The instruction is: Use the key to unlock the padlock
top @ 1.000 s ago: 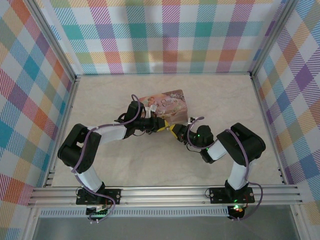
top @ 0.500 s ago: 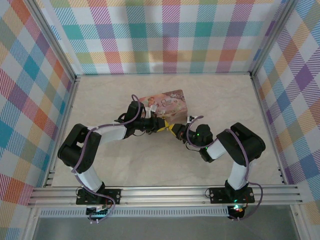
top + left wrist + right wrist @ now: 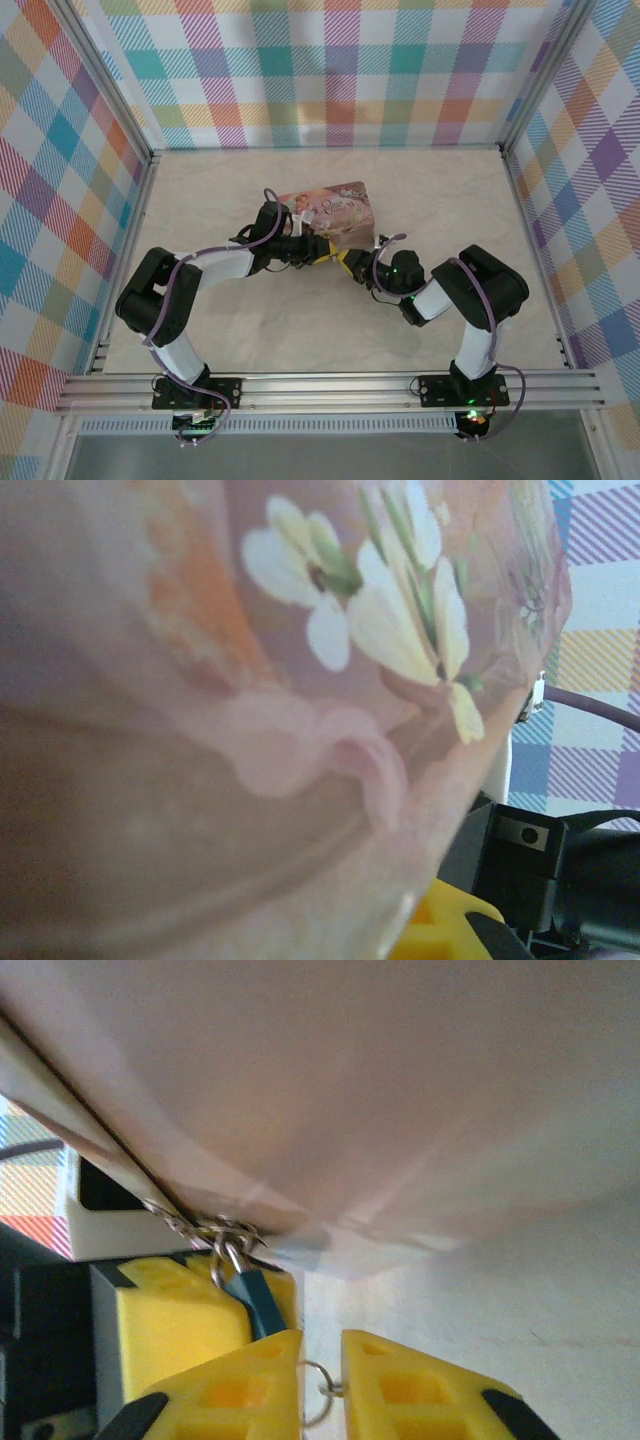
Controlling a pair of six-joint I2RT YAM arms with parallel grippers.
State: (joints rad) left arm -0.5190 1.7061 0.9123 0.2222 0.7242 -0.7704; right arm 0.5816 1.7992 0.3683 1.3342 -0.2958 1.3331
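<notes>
The key (image 3: 322, 1391) is showing as a thin grey metal loop, and it sits in the narrow slit between my right hand's yellow fingertips, which are open around it. Just up and left of those tips the small teal padlock (image 3: 255, 1300) is hanging from the pink tin (image 3: 380, 1100), lying against a yellow pad (image 3: 175, 1305) of the left hand (image 3: 318, 250); I'm not seeing whether that hand is gripping it

A small teal padlock (image 3: 256, 1302) with a silver shackle hangs tilted just above the right gripper's fingertips (image 3: 235, 1385), up and left of their gap; a thin silver key ring (image 3: 318, 1392) sits in that narrow gap, the key itself hidden
</notes>
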